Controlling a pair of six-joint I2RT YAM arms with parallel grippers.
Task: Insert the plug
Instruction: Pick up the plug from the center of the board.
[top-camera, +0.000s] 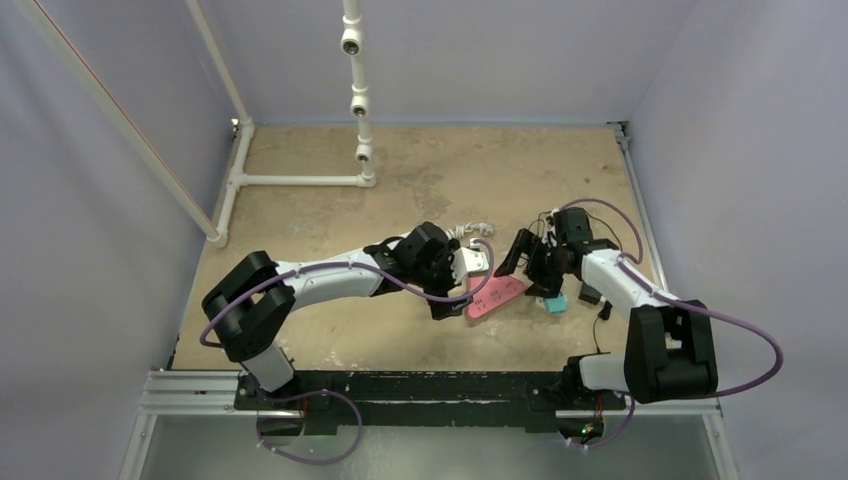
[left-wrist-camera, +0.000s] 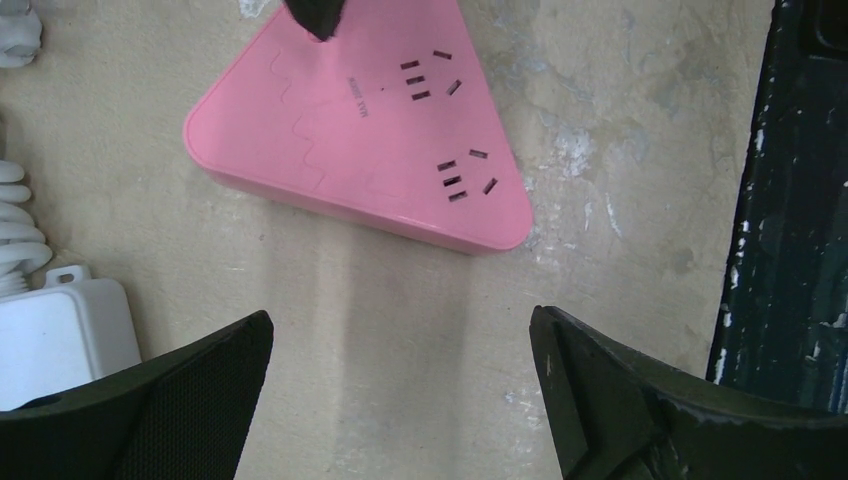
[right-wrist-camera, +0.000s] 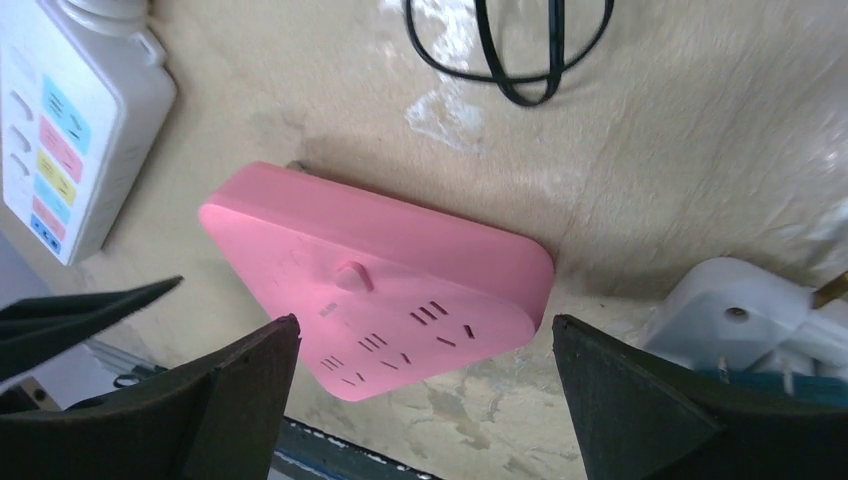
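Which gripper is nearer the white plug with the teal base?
Right. The right gripper hovers just beside the white plug; the left gripper is beyond the pink socket block, farther away.

The power strip is plain pink with small dark slots. The table is mottled tan, blotched with pale scuffs, and its edge at the right of the left wrist view is black, chipped with white. The fingers in the lower corners are black with a fine weave. At upper left of the right wrist view, a white box carries blue, pink and yellow labels; a black cable loops at the top, and a white plug sits at lower right.
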